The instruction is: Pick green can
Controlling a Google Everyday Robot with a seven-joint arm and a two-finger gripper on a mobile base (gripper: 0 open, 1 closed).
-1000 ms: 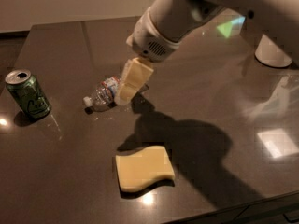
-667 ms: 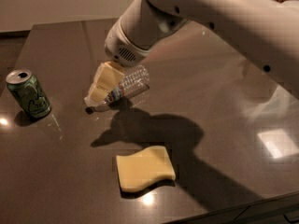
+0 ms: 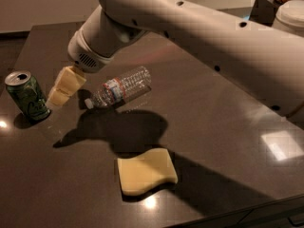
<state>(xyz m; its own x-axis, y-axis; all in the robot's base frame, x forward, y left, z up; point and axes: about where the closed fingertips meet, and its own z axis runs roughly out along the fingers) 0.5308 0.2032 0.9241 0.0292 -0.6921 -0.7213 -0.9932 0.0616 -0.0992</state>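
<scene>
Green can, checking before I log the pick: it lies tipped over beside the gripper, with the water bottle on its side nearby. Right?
Not quite. The camera view shows the green can standing upright on the table, not tipped over. It is beside the gripper, and the water bottle lies on its side nearby.

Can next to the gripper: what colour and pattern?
Dark green with pale swirls, silver top. The green can shows best in the camera view, with the gripper close beside it.

Table [image 3: 213, 127], green can [image 3: 27, 96], bottle [image 3: 121, 87], sponge [image 3: 146, 171], pincer [image 3: 56, 98] above
</scene>
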